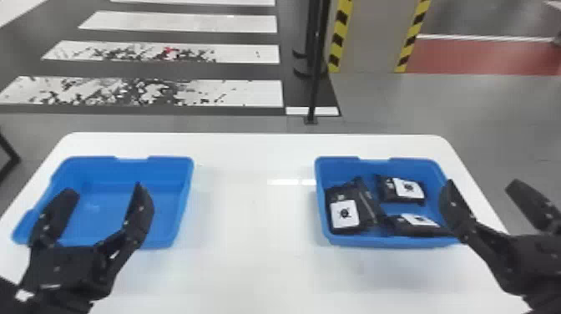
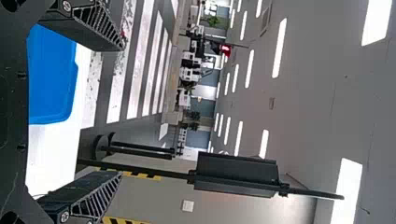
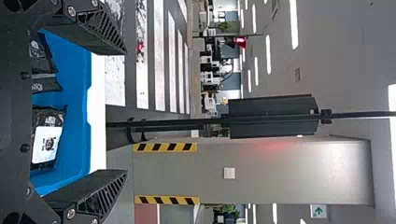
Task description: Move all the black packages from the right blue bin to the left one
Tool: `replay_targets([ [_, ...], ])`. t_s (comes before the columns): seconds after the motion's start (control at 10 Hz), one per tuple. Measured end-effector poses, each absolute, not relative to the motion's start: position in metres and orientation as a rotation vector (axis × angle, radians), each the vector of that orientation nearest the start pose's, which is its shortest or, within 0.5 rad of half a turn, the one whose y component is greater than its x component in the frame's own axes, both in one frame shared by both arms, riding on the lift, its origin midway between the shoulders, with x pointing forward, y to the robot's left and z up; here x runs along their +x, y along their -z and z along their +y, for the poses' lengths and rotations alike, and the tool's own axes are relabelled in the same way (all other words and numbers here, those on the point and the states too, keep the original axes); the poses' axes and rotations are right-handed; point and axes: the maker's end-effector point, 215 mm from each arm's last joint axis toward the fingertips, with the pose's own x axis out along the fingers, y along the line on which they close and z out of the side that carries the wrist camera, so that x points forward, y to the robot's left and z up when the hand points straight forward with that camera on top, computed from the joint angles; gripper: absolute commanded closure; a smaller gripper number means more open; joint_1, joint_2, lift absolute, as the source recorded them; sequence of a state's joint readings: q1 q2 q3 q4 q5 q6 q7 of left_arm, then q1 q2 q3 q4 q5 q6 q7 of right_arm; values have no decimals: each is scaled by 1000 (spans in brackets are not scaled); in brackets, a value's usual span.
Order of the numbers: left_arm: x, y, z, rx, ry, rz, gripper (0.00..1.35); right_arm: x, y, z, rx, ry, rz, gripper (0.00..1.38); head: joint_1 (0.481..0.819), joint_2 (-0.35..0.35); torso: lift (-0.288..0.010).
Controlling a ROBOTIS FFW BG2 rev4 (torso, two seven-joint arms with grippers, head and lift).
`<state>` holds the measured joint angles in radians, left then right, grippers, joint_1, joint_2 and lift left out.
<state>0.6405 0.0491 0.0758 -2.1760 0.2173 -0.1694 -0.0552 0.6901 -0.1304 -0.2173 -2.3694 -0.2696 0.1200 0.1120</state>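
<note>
In the head view my left gripper (image 1: 102,198) stands open over the near part of the left blue bin (image 1: 175,225), which holds nothing that I can see. My right gripper (image 1: 482,190) is open at the right edge of the right blue bin (image 1: 340,240). That bin holds several black packages: one with a white label (image 1: 344,213) at its left side, one at the back (image 1: 403,190), one near the front right (image 1: 417,224). The left wrist view shows my left gripper (image 2: 122,109) with fingers apart; in the right wrist view my right gripper (image 3: 126,112) has nothing between its fingers, a labelled package (image 3: 46,140) beyond.
Both bins stand on a white table (image 1: 250,208), with a wide stretch of tabletop between them. A black post (image 1: 316,83) rises from the floor behind the table. Farther back is a grey pillar (image 1: 369,37) with yellow and black striped edges.
</note>
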Motion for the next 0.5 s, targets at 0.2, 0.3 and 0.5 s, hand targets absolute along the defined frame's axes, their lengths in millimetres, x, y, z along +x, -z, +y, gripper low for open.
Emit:
replay_targets([
  [0.2, 405, 271, 263, -126, 7, -143, 88, 400, 257, -292, 29, -59, -13, 127, 695, -41, -140],
  [0.3, 405, 271, 263, -126, 8, -143, 88, 400, 257, -292, 29, -59, -14, 125, 695, -41, -140],
  [0.5, 405, 271, 263, -126, 8, -142, 88, 400, 257, -292, 33, -59, -15, 121, 695, -41, -140],
])
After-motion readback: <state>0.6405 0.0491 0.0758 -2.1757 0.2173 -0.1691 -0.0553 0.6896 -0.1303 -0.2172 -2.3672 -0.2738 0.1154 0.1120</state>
